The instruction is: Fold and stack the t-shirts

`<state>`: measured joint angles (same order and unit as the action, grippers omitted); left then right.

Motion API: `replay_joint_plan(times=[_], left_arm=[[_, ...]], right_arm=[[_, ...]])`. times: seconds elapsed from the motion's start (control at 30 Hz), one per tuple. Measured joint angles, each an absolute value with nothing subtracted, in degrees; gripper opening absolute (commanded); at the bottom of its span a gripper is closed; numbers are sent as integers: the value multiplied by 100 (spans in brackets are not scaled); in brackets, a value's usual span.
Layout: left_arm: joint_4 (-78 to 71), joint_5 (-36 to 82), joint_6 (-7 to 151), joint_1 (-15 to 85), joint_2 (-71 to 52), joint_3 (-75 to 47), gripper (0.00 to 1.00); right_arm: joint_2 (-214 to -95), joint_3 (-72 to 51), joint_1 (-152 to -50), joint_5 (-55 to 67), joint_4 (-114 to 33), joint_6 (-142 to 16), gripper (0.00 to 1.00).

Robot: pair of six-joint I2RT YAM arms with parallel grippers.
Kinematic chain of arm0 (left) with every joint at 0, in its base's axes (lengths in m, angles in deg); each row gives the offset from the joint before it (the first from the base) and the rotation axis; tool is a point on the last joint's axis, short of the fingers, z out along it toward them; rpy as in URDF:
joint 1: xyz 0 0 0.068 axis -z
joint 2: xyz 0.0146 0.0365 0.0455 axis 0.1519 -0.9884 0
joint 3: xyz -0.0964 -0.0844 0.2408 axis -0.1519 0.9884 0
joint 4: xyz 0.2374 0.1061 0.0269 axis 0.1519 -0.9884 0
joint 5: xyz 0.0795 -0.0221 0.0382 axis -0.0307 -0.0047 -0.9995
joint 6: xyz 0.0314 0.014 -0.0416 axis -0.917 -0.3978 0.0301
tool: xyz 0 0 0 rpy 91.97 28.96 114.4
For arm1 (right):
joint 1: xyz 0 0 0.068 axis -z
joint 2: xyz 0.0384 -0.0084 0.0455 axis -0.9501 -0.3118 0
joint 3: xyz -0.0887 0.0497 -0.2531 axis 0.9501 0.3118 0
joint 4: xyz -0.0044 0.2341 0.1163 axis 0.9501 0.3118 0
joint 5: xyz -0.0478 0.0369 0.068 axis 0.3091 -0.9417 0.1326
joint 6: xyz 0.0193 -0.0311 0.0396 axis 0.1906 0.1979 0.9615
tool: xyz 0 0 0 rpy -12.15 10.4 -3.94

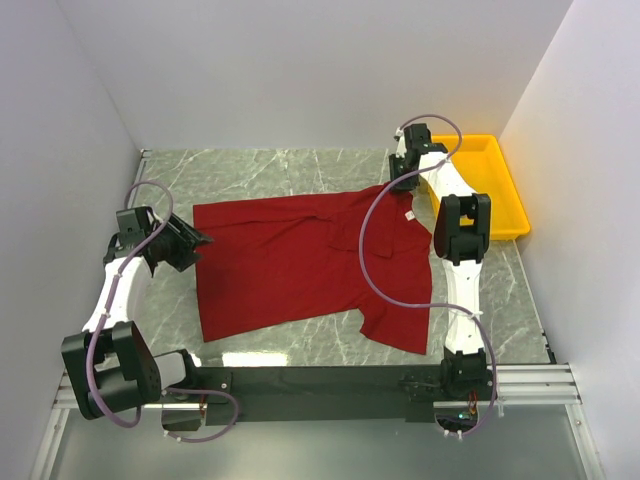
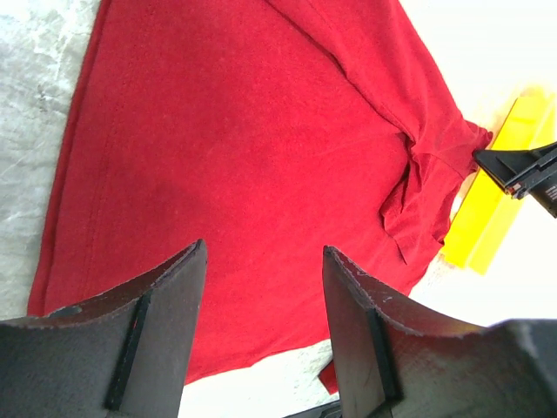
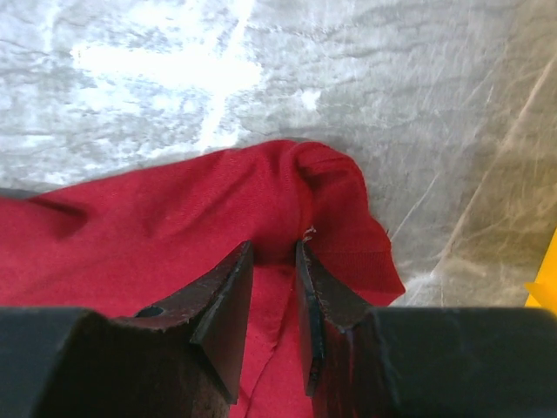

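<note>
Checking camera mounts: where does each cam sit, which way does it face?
Top external: above, behind the bases, looking down on table, t-shirt, tray; left arm, right arm show.
Left wrist: faces across the t-shirt toward the tray; left end effector open, empty.
Right wrist: faces down at the t-shirt's edge; right end effector part open around a fold.
Shared: top and left wrist both catch the right end effector at bunched cloth.

One dark red short-sleeved t-shirt (image 1: 290, 265), spread mostly flat across grey marble table (image 1: 270, 170). Hem to the left, collar to the right, small white tag (image 1: 408, 215) showing. Near sleeve (image 1: 400, 325) lies flat; far-right corner bunched into a ridge.
</note>
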<state>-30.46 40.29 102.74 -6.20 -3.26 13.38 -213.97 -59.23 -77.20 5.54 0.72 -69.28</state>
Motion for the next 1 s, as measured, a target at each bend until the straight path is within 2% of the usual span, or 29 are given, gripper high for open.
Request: replay_joint_plan(times=[0.57, 0.67, 0.77, 0.8, 0.87, 1.0], left_arm=[[-3057, 4029, 10259, -657, -286, 1360, 61], [-3059, 4027, 10259, -666, -278, 1360, 61], [-3064, 4029, 10259, -675, -240, 1360, 61], [-3066, 4029, 10259, -681, -229, 1360, 61], [-3064, 4029, 10259, -683, -225, 1360, 61], [-3075, 4029, 10259, -686, -223, 1360, 61]], right_arm=[[-21434, -5934, -7674, 781, 78, -6668, 34], [-21443, -5934, -7665, 678, 78, -6619, 30], [-21461, -5934, -7661, 582, 80, -6589, 19], [-21465, -5934, -7658, 560, 80, -6574, 9], [-21467, -5934, -7654, 549, 83, -6556, 0], [-21467, -5923, -7639, 696, 48, -6539, 0]])
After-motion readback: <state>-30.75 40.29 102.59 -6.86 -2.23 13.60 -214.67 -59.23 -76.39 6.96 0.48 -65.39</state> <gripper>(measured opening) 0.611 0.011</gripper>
